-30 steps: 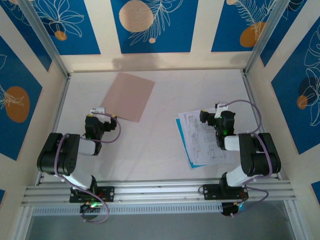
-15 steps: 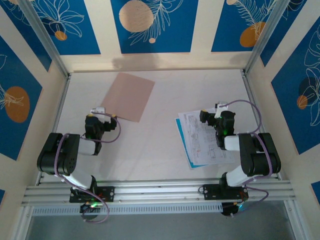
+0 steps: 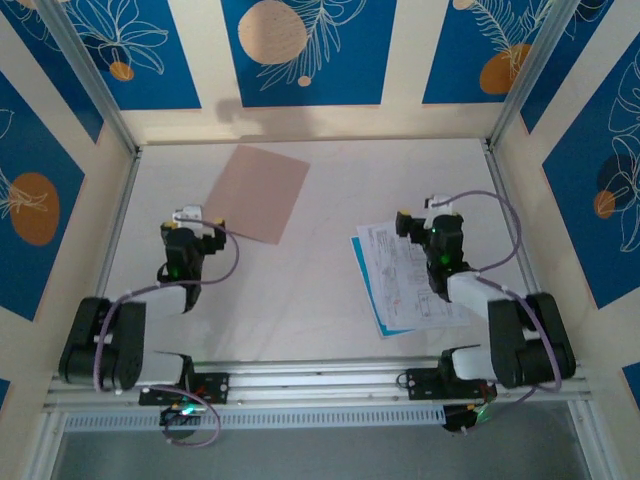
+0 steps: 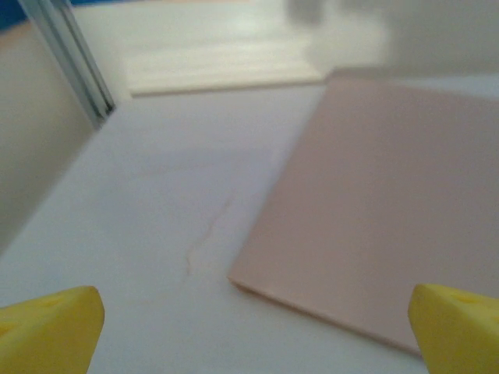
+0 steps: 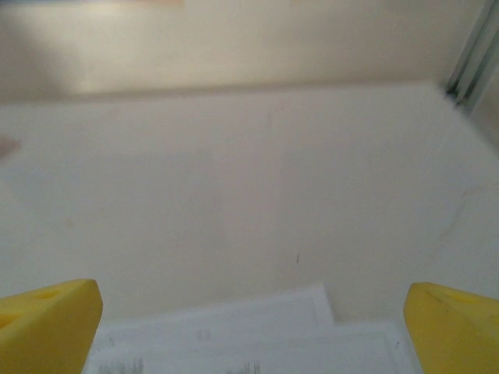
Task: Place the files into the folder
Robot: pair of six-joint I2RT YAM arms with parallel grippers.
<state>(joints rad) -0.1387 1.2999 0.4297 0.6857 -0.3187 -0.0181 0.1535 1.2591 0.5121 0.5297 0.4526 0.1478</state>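
Observation:
The folder [image 3: 257, 193], a plain pinkish-tan card, lies flat at the far left of the table, at a slant. In the left wrist view its near corner [image 4: 238, 276] lies just ahead, between the yellow fingertips [image 4: 58, 323]. My left gripper [image 3: 190, 228] hovers open and empty just left of that corner. The files [image 3: 405, 280], white printed sheets with a light blue edge, lie at the right. My right gripper [image 3: 420, 228] is open and empty above their far edge. In the right wrist view that edge of the files [image 5: 234, 335] shows low between the jaws.
Pale walls with blue panels close in the table [image 3: 320, 260] on three sides. Aluminium posts stand at the far corners [image 4: 70, 58]. A metal rail [image 3: 320, 380] carrying both arm bases runs along the near edge. Bare tabletop lies between folder and files.
Both arms have risen. The left gripper rose beside the folder's near corner, the right gripper above the far edge of the files. Both stayed open; folder and files have not moved.

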